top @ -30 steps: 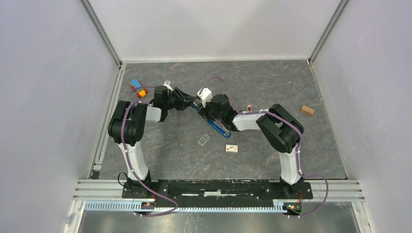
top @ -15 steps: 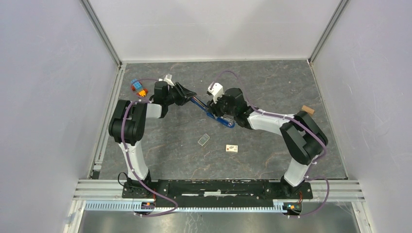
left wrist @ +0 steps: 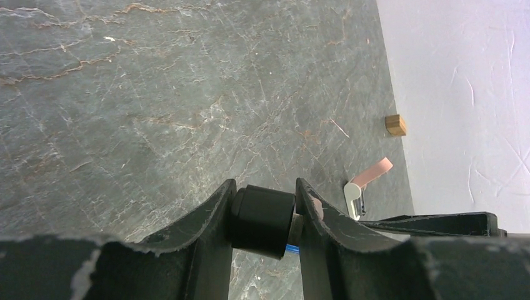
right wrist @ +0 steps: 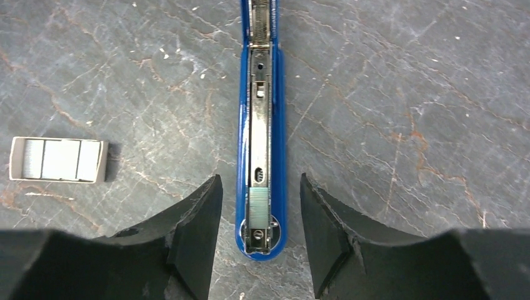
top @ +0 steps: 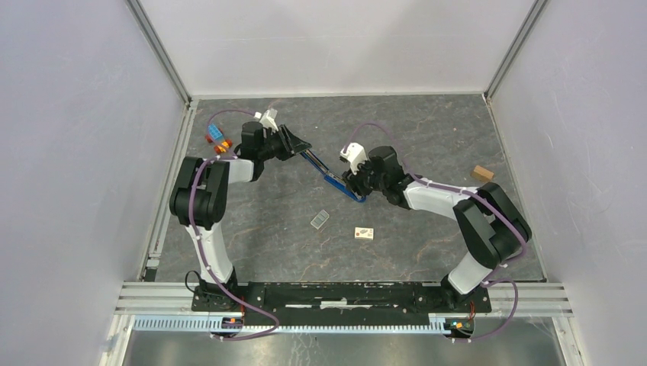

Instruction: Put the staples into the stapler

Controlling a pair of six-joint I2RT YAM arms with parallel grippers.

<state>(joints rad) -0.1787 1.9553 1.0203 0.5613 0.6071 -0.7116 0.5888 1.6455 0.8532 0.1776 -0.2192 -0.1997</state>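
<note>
The blue stapler lies opened on the floor, its metal channel facing up. A short ribbed silvery block sits in the channel near the tip. My left gripper is shut on the stapler's black end and holds it raised, to the upper left of the blue part. My right gripper is open, its fingers either side of the blue tip without touching; it also shows in the top view. The staples, in rows in a small open white box, lie on the floor to the left of the stapler in the right wrist view.
A small tan piece lies near the staples. Toy bricks sit at the far left by the rail. A wooden block is near the right wall. A pink-and-white piece lies beyond the left fingers.
My right gripper has drawn back to the right along the stapler to its blue tip. My left gripper has moved up and back with the black end.
</note>
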